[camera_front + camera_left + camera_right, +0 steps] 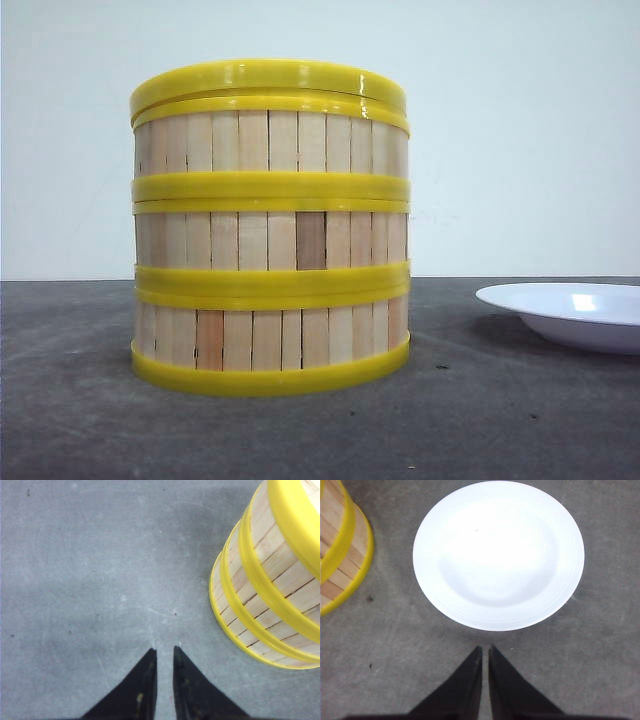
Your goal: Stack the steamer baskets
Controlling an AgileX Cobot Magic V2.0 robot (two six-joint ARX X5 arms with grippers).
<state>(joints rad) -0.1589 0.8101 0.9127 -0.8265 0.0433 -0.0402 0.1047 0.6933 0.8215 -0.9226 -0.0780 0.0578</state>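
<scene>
Steamer baskets stacked three high, lidded, ahead and beside left gripper; fingers nearly together, empty. Right gripper nearly closed, facing white plate.

Left gripper points down at the table, black fingers nearly together, narrow slit between tips, holding nothing. Right gripper same: above the table, fingers almost touching, empty.
</scene>
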